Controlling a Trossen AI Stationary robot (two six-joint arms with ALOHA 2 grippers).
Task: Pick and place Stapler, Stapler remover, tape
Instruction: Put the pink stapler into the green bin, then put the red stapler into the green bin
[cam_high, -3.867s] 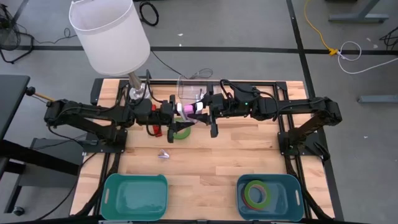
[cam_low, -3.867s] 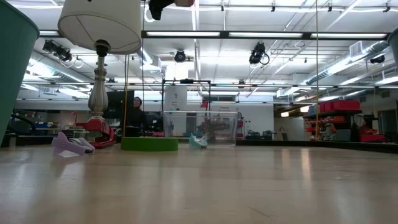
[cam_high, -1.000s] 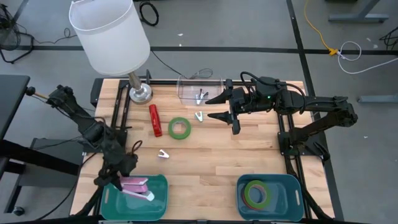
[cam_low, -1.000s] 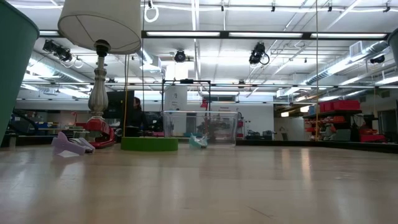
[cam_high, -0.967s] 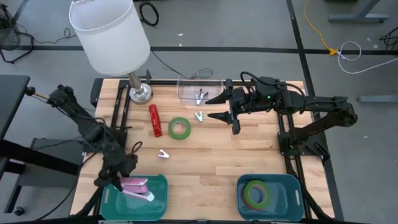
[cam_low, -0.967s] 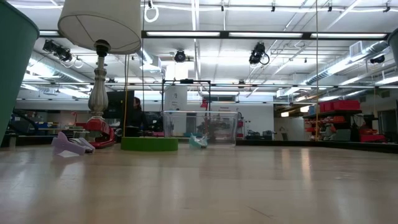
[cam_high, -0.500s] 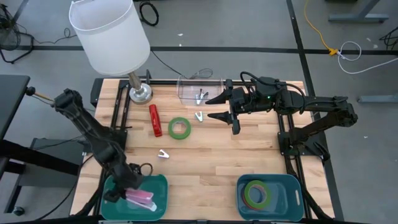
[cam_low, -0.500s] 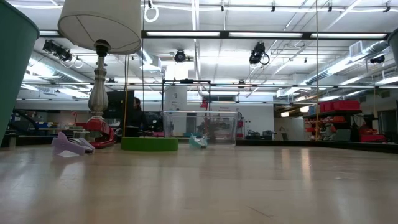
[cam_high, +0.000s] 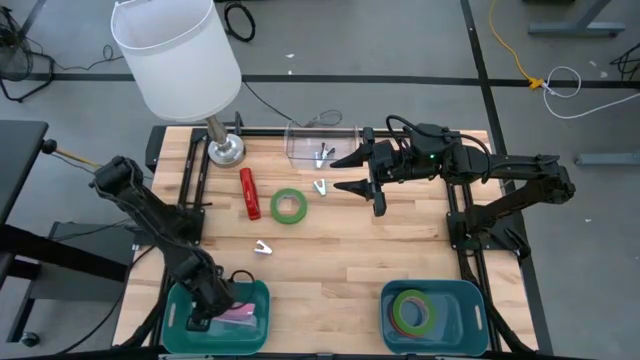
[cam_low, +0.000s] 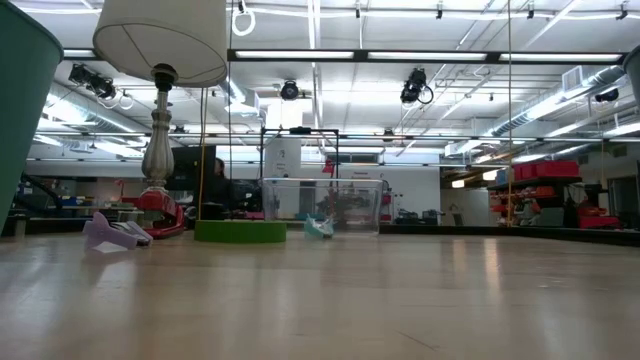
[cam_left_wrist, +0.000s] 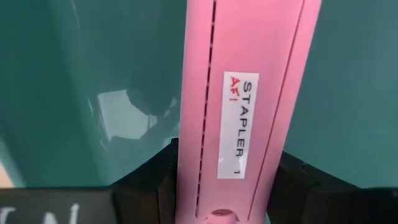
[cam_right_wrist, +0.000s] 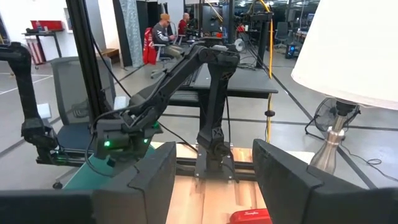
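Left gripper (cam_high: 212, 308) at 7 o'clock pinches pink stapler (cam_left_wrist: 239, 106) inside teal bin (cam_high: 255, 296); right gripper (cam_high: 352, 175) at 1 o'clock, jaws spread.

Pink stapler (cam_left_wrist: 239, 106), white label, teal bin (cam_high: 257, 293).

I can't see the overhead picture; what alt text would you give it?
Seen from above, the left hand lowers a pink stapler into the left teal plastic bin. The right hand hovers open above the wooden table, near a green tape ring.
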